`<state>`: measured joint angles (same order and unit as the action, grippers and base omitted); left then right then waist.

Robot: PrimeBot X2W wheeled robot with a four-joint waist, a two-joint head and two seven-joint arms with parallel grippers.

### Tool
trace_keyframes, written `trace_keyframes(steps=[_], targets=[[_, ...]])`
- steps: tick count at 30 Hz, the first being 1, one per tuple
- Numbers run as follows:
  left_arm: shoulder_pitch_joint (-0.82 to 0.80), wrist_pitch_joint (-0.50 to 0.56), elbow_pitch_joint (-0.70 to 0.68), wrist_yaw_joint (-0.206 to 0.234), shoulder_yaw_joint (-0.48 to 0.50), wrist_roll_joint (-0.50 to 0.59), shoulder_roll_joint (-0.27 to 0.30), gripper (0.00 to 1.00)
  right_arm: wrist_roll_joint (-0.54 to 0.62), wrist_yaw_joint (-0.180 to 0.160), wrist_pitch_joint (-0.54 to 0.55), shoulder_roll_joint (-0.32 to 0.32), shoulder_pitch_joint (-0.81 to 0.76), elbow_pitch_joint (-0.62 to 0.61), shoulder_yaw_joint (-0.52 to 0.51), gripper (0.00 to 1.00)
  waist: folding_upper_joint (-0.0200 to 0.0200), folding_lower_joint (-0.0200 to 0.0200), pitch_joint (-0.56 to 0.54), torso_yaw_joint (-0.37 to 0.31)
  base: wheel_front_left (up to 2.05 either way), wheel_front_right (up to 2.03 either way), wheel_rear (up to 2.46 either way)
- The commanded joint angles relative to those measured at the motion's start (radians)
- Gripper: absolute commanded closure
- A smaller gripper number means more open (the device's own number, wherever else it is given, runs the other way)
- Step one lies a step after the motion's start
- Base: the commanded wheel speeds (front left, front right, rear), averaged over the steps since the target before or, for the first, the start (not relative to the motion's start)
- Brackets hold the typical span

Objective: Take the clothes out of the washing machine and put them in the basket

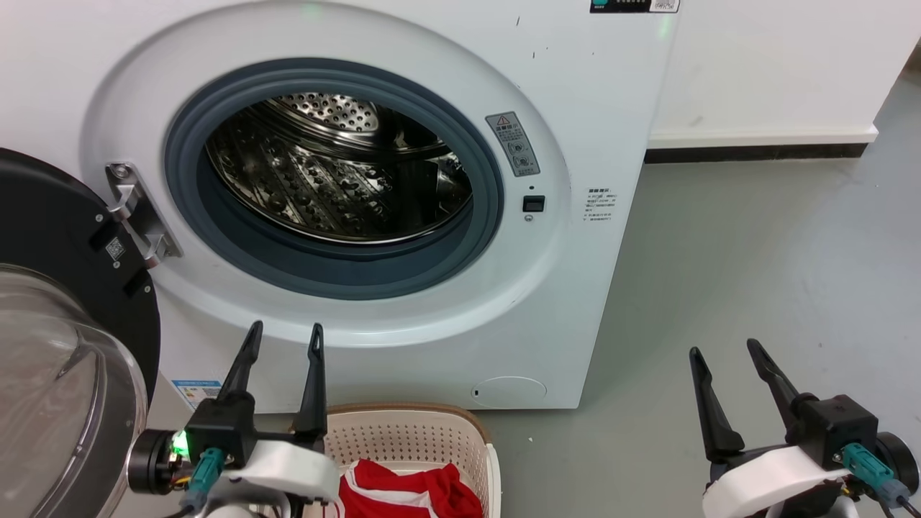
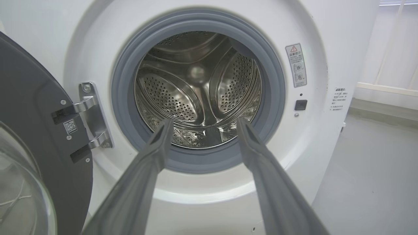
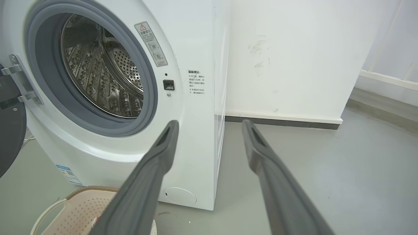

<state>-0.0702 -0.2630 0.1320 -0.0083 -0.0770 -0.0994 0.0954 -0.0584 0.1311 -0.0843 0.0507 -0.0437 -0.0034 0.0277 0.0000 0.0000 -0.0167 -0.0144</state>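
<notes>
Dark fingers of my left gripper (image 1: 286,329) stand spread, holding nothing, before the washing machine (image 1: 575,288); my right gripper (image 1: 723,348) is spread too, above the floor (image 1: 719,252). Red clothes (image 1: 403,493) lie in the basket (image 1: 410,410) at the machine's foot, its door (image 1: 65,237) open.

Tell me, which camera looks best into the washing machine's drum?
The left wrist view: it looks straight into the drum, showing its back wall. The head view sees it from above, the right wrist view slantwise from one side; each shows mostly side wall.
</notes>
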Motion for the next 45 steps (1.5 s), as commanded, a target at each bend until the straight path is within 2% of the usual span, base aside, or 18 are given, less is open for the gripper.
trace_keyframes(steps=[1, 11, 37, 38, 40, 45], targets=[[0.024, -0.002, -0.006, 0.006, -0.002, 0.009, 0.010, 0.00, 0.007, -0.001, 0.001, -0.001, -0.016, -0.008, -0.005, 0.00, 0.0000, 0.0000, -0.008, 0.004, 0.00, 0.00, 0.00], [0.084, 0.022, -0.023, 0.021, -0.008, 0.005, 0.023, 0.00, 0.002, -0.001, 0.006, -0.001, -0.045, -0.017, 0.010, 0.00, 0.0000, 0.0000, -0.028, 0.020, 0.00, 0.00, 0.00], [0.072, 0.020, -0.027, 0.031, -0.029, -0.023, 0.036, 0.00, -0.008, -0.001, 0.007, -0.001, -0.047, -0.018, 0.028, 0.00, 0.0000, 0.0000, -0.014, 0.028, 0.00, 0.00, 0.00], [0.075, 0.026, -0.020, 0.026, -0.027, -0.021, 0.030, 1.00, -0.005, 0.000, 0.010, 0.000, -0.040, -0.015, 0.027, 1.00, 0.0000, 0.0000, -0.014, 0.028, 0.00, 0.00, 0.00], [0.075, 0.032, -0.004, 0.024, -0.023, -0.032, 0.025, 1.00, -0.016, 0.000, 0.008, 0.000, -0.046, -0.006, 0.031, 1.00, 0.0000, 0.0000, -0.013, 0.028, 0.00, 0.00, 0.00], [0.061, 0.062, 0.010, 0.014, -0.002, -0.140, 0.020, 1.00, -0.138, 0.000, 0.014, 0.006, -0.036, 0.003, 0.026, 1.00, 0.0000, 0.0000, -0.012, 0.028, 0.00, 0.00, 0.00]])
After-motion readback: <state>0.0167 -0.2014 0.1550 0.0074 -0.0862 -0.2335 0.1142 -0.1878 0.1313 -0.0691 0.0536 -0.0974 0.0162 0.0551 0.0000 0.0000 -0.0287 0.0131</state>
